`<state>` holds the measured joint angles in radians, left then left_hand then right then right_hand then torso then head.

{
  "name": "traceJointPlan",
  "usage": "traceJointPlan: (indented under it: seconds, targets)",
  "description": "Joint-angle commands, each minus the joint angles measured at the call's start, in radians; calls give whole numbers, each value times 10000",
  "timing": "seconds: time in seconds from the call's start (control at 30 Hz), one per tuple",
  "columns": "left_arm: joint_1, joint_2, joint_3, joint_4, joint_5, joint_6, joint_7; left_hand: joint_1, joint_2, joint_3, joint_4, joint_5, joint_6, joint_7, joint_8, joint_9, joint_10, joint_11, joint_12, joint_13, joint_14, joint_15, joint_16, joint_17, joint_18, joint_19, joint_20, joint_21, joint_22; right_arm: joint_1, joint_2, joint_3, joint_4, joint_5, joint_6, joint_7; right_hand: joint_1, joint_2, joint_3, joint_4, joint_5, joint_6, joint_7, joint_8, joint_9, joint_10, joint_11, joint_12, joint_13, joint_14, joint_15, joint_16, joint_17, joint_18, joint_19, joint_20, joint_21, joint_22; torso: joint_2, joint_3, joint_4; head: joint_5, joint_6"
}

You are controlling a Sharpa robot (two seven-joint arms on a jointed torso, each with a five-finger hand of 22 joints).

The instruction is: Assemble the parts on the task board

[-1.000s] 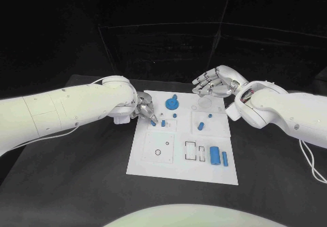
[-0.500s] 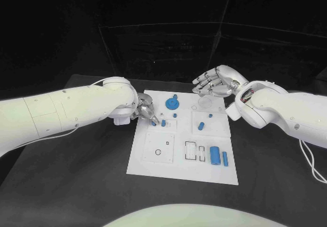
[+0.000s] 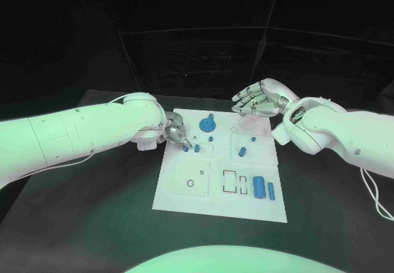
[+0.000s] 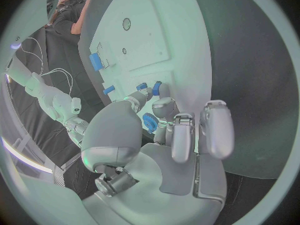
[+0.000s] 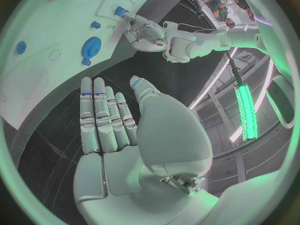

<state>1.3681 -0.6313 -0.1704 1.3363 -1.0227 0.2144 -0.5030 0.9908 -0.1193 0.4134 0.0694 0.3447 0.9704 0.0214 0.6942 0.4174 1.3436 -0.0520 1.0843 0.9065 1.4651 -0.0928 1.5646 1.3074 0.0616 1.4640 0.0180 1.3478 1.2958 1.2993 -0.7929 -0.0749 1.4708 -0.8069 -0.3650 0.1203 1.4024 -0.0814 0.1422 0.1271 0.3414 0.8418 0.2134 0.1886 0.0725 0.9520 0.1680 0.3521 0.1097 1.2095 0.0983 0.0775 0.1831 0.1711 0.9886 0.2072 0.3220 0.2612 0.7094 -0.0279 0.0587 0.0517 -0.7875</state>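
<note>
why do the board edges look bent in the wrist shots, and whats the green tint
Left wrist view: fisheye bends the task board edges behind the left hand. Right wrist view: same curving; green light strips glow beyond the right hand. Head view: a green cast falls on both arms, and the board edges stay straight.

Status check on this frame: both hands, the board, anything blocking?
Left hand pinching a small blue part at the task board. Right hand open, held above the board's far edge. Nothing in the way.
</note>
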Motion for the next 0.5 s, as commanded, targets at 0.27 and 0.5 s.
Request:
traceJointPlan:
  seconds: [0.27,0.5]
  targets:
    - [10,-24,7,-43,-64,-312,-36,-182,-7,-1449,516,-1542,139,12,-33,-80,41,67,81,43,1057,-50,62,2634,21,102,-57,49,43,22,7,7,3,70,-63,104,-83,39,-3,-48,44,-84,221,18,-7,-84,-18,72,-20,-3,80,-62,-14,91,74,2,-36,-17,3,-5,4,-13,13]
    - [8,-156,9,89,-2,-554,-4,-47,55,-2505,929,-2935,138,16,-41,-138,18,75,93,48,1057,-47,62,2634,24,102,-52,33,62,21,3,7,-4,71,-61,111,-90,37,-5,-47,52,-90,222,20,-8,-89,-16,75,-30,-5,82,-68,-20,91,77,3,-46,-24,5,-10,-2,-14,10]
